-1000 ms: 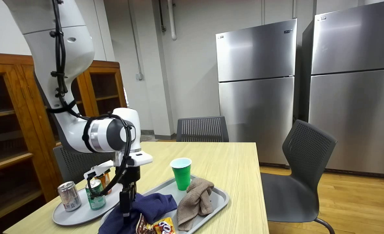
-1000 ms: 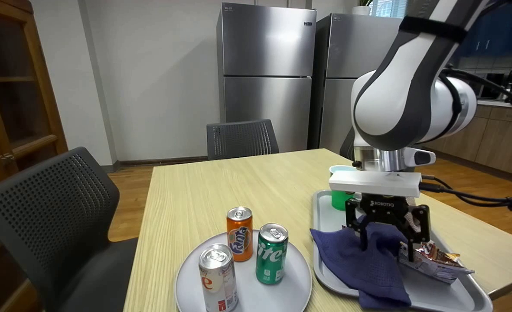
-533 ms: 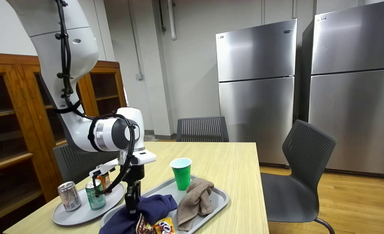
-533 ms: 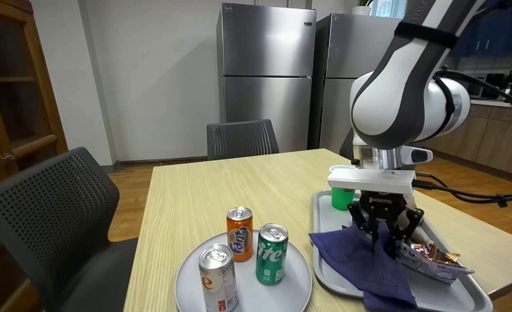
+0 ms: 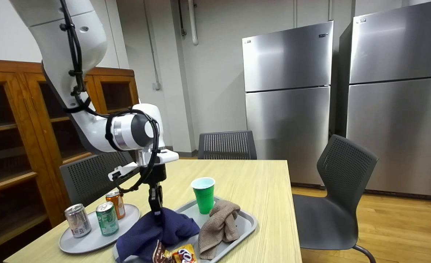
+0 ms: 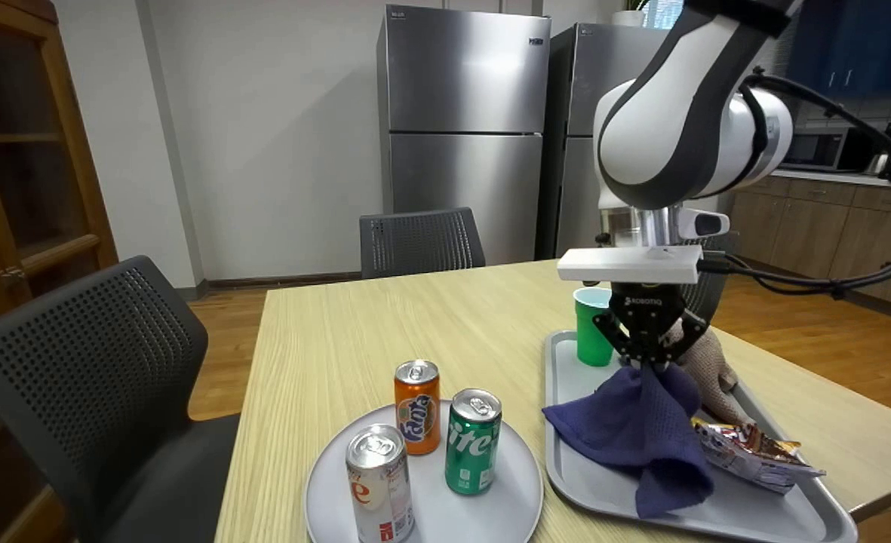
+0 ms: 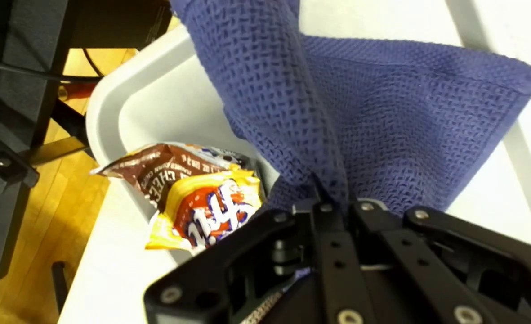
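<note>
In an exterior view, a grey plate [image 6: 509, 494] sits near the left edge of the desk [image 6: 339, 332], carrying a pale can [image 6: 379, 483], an orange can [image 6: 418, 411] and a green can [image 6: 474, 445]. Toward the desk's right edge lies a grey tray [image 6: 777, 520], a green cup [image 6: 590, 339] upright near its far left corner. Next comes the blue cloth [image 6: 641, 430], directly below the tool [image 6: 649, 366], which is closed on a pinched fold of it: the fabric tents down from the fingertips over the tray, one corner reaching the tray's left rim. A brown cloth [image 6: 709, 369] lies heaped in the tray just beyond the tool. Farthest right, snack bags [image 6: 754, 456] lie on the tray's right side, just beside the blue cloth.
</note>
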Robot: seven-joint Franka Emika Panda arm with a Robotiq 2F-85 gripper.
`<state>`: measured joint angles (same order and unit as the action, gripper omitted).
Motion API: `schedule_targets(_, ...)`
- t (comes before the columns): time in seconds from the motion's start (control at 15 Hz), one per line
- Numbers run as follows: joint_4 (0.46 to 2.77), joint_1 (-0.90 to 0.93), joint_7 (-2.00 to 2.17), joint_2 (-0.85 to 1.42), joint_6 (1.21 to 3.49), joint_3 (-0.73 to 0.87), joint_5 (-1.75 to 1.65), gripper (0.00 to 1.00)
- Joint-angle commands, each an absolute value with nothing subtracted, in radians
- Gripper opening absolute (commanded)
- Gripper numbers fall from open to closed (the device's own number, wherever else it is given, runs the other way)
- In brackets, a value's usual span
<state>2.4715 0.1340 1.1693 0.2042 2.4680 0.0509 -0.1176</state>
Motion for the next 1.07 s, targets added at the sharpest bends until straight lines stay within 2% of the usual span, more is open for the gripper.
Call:
schedule_targets(0.0, 2.423, 0.134, 1.149, 0.131, 2.384, 0.039, -0.158, 0.01)
schedule_targets(1.0, 2.154, 0.152, 1.040, 0.154, 2.348, -0.066, -0.141, 0.01)
